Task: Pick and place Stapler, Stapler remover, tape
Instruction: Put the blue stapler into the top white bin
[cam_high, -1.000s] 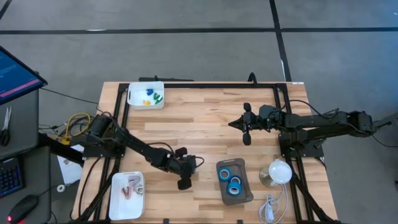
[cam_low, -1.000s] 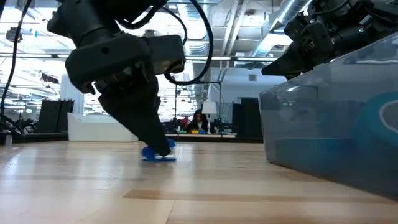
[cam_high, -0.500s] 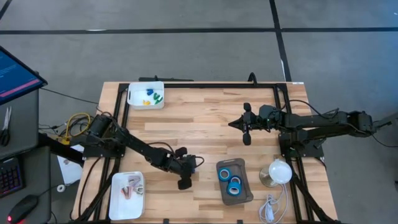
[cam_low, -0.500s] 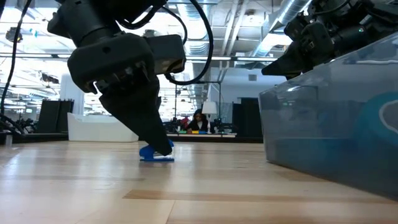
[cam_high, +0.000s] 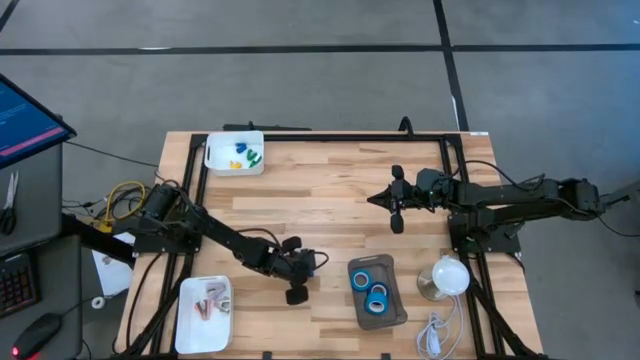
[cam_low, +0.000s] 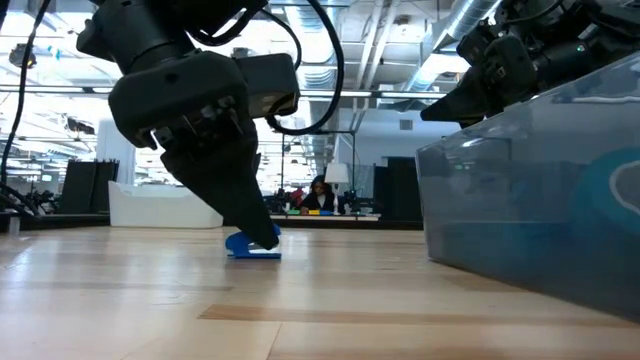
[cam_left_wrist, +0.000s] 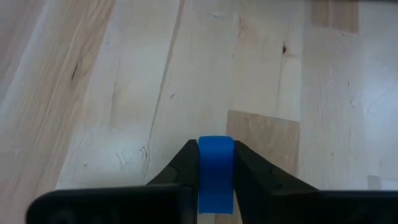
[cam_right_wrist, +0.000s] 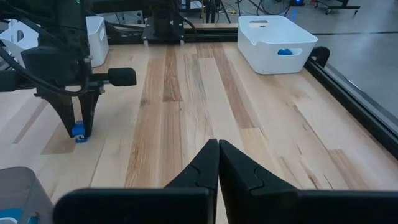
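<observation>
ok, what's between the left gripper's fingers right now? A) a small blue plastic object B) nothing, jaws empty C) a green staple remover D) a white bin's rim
A: in the left wrist view the left gripper has its two dark fingers pressed on either side of a small blue plastic object, down at the wooden table.

We are seeing a pale, smooth wooden plank tabletop (cam_high: 320, 190) showing a satin sheen; a translucent grey plastic bin (cam_high: 377, 291) looking glossy; two white plastic trays (cam_high: 234, 153), smooth and matt; matt black fingers (cam_left_wrist: 181, 163) gripping a matt bright blue plastic object (cam_left_wrist: 216, 168).
</observation>
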